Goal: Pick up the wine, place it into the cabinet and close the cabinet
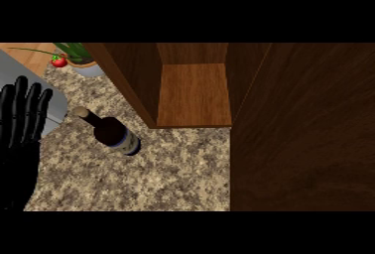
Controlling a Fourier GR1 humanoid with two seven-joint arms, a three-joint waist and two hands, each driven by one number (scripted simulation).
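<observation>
Head view: wine bottle (113, 132) is seen standing on the speckled granite counter (147, 183), untouched, neck with its tan cork top angled toward upper left, blue-banded label at its lower right. It is located just left of the cabinet (194, 92), near the front corner of the cabinet's left wall, apart from it. The cabinet is seen open, its lighter wooden shelf floor exposed between dark side walls; a large dark wood panel (307, 139), taken to be the open door though this cannot be confirmed, fills the right part of the view. Left hand (22, 124) is shown at the left edge, fingers straight and spread, pointing up, nothing held, well apart from the bottle. Right hand is not seen anywhere. A potted plant (77, 57) with a small red fruit (59, 61) is located at top left, behind the bottle. A grey surface (55, 106) is partly visible beside the left hand.
</observation>
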